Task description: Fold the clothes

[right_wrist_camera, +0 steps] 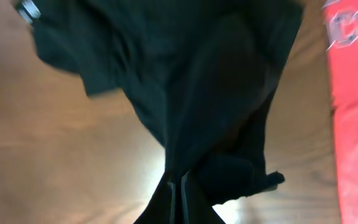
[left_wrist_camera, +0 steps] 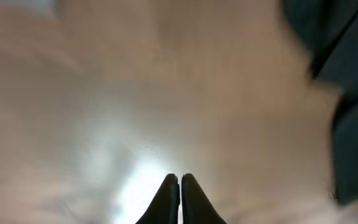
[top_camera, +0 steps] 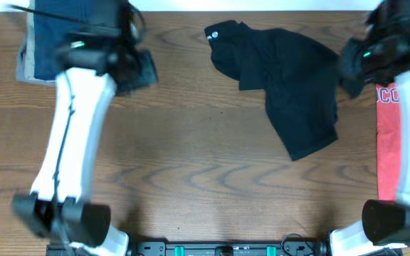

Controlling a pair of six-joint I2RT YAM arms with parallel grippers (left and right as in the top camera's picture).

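Jaws are pressed together on both arms. The left gripper holds nothing above the table. The right gripper tips meet the crumpled black shirt, but I cannot tell whether they pinch it.

Worktop was brown wood grain, lines running left to right, with wavy looping figure toward the near edge; finish looked even across the overhead view; a pale white strip ran along the far edge, couldn't tell what it belonged to; left wrist view was blurred, surface read as soft tan with a bright washed-out glare patch low in the middle; right wrist view showed a smaller bright reflection on the same wood; lighting was otherwise flat.
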